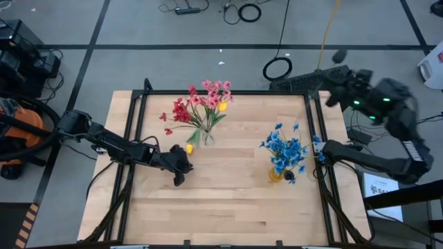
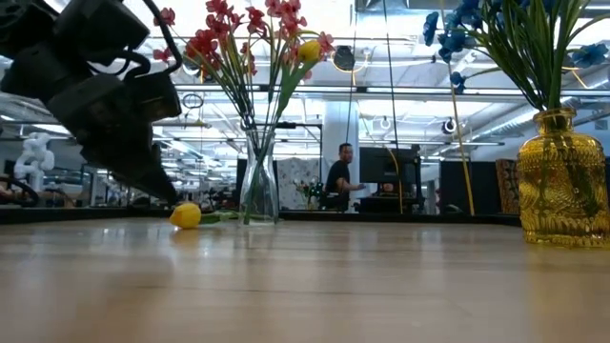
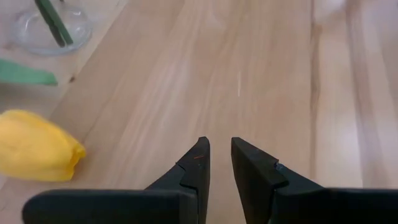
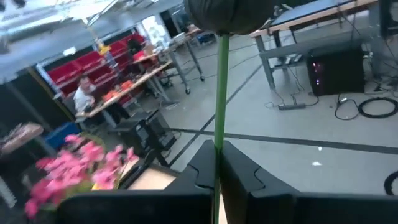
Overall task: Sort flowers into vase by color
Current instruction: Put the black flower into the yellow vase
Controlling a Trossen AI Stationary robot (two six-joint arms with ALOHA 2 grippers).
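A clear glass vase (image 1: pixel 202 136) near the table's far middle holds red and pink flowers (image 1: pixel 201 104) and one yellow bud (image 1: pixel 222 106). An amber vase (image 2: pixel 562 181) at the right holds blue flowers (image 1: pixel 284 149). A loose yellow bud (image 1: pixel 189 148) lies on the table beside the clear vase. My left gripper (image 3: pixel 220 146) hovers low just near of it, its fingers a narrow gap apart with nothing between them. My right gripper (image 4: pixel 219 155) is raised high past the table's far right corner, shut on the stem of a dark bud (image 4: pixel 230 15). My right gripper pinches the dark bud's thin green stem (image 4: pixel 219 134) between its two fingers, which lie across it. The stem runs on past the fingertips to the bud (image 1: pixel 339 55) at its free end. The flower is lifted clear of the table; its lower stem shows between the fingers.
Black frame rails (image 1: pixel 320 138) run along the table's left, right and far edges. Bare wood lies across the table's near half. Cables (image 1: pixel 277 68) lie on the floor beyond the far edge. A person (image 2: pixel 338 176) sits in the room behind.
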